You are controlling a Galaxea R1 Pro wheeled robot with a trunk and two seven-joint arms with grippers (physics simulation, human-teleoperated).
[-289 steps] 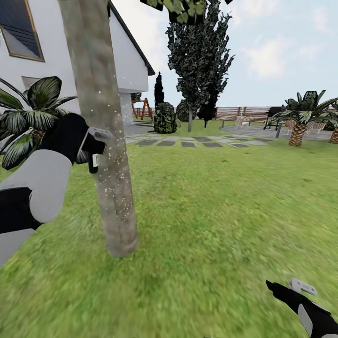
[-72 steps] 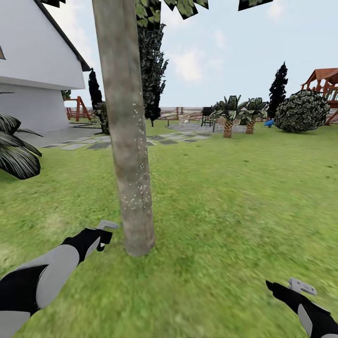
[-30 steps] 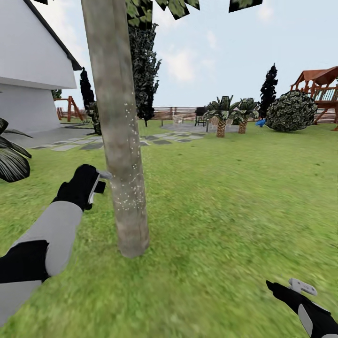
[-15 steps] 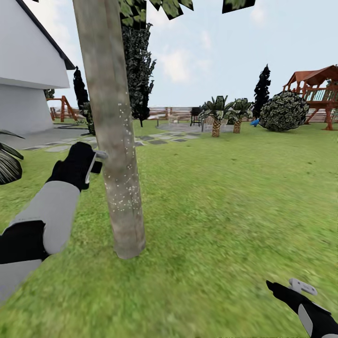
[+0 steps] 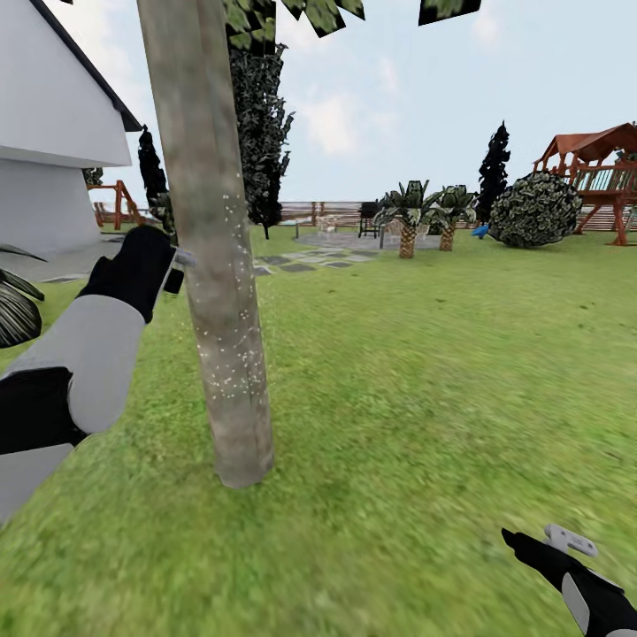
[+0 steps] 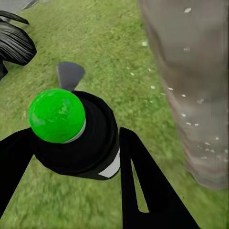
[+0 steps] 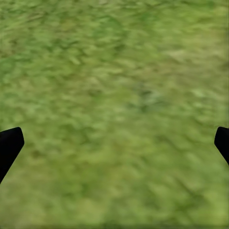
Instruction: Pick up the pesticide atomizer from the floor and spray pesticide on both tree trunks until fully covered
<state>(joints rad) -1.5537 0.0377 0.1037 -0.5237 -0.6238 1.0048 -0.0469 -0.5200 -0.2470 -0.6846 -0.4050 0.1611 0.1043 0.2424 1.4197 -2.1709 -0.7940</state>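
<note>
Step in hand: spraying the tree trunk (image 5: 217, 265); white specks dot its bark on the side facing the camera, mostly mid-height.
Atomizer: the pesticide atomizer (image 6: 78, 136) sits just beside the trunk, level with its speckled middle.
Pointing: nozzle toward the trunk, judging by the head view; long axis runs along the fingers (image 6: 143, 186), green cap toward the wrist camera.
Left gripper (image 5: 172, 270): closed around the dark bottle.
Right gripper (image 5: 540, 541): low over the lawn (image 5: 425, 372), well apart from the trunk, spread wide, holding nothing.
Next move: likely sweeping spray over bare bark, then the second tree.
</note>
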